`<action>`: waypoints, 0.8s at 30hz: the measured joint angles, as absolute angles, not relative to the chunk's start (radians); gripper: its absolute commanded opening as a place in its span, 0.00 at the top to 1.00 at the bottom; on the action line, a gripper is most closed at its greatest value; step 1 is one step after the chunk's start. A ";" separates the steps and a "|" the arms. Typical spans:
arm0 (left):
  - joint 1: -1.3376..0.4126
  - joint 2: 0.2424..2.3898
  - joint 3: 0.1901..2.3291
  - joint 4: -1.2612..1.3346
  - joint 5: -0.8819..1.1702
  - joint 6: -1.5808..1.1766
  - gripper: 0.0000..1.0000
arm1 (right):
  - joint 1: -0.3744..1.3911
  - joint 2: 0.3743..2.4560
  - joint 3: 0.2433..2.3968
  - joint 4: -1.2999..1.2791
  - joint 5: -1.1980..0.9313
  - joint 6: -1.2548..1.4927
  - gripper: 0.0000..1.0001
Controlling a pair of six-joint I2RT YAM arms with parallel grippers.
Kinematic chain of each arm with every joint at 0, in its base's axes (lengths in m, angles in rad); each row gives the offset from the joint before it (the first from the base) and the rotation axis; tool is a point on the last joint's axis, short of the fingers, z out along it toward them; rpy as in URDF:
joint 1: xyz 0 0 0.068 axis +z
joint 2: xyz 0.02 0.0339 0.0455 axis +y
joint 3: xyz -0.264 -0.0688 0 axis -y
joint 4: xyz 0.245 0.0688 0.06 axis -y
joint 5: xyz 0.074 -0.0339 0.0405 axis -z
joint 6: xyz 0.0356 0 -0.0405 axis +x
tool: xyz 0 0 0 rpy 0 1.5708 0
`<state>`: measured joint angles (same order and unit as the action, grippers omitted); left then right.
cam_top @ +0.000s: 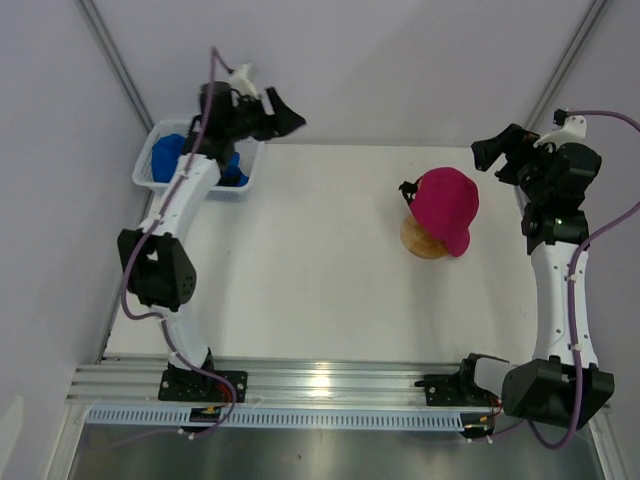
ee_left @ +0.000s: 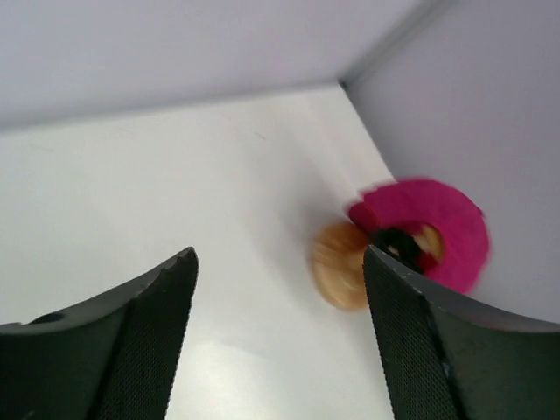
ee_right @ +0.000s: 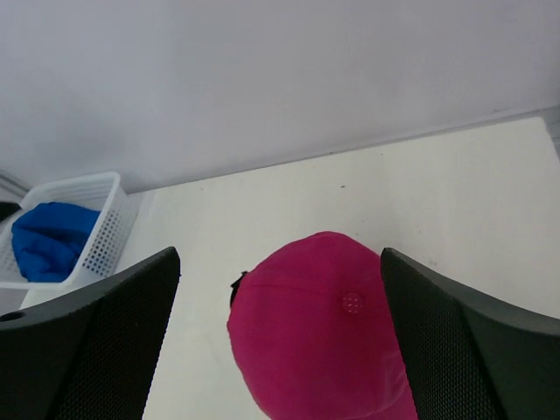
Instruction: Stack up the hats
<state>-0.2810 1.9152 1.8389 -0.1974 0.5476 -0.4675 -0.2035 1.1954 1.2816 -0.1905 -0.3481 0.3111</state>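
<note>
Found a magenta hat seated crown-up on the wooden stand, at 3 o'clock on the table. Cannot tell whether a second magenta one lies beneath it.

Found a blue hat bunched in the white basket at 10 o'clock, well apart from the stand. Cannot tell how many lie in there.

Noted the left gripper raised at the basket's 2 o'clock, jaws spread, holding nothing. Noted the right gripper raised at the magenta hat's 1 o'clock, jaws likewise wide and empty, facing the crown.

Judged partly done: at least one hat on the stand, no blue yet stacked. Left to do, by this reading: lift each blue hat from the basket, carry across to 3 o'clock, seat over the magenta crown.
</note>
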 measured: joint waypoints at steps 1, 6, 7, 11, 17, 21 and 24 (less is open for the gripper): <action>-0.224 1.880 1.826 -0.195 0.537 -0.467 0.13 | -0.199 1.185 1.273 -0.185 -0.354 0.313 0.01; -0.034 1.837 1.869 -0.252 0.365 -0.425 0.11 | -0.134 1.168 1.208 -0.149 -0.374 0.309 0.01; -0.010 1.846 1.880 -0.265 0.339 -0.420 0.11 | -0.118 1.173 1.197 -0.149 -0.373 0.307 0.01; 0.080 1.914 1.916 -0.315 0.271 -0.416 0.11 | -0.078 1.207 1.185 -0.145 -0.369 0.294 0.01; 0.189 2.140 2.073 -0.448 0.084 -0.382 0.10 | -0.075 1.253 1.166 -0.125 -0.345 0.292 0.01; 0.202 2.249 2.150 -0.520 -0.017 -0.345 0.06 | -0.075 1.286 1.166 -0.107 -0.345 0.290 0.01; 0.197 2.286 2.176 -0.539 -0.060 -0.311 0.03 | -0.073 1.309 1.166 -0.089 -0.345 0.290 0.01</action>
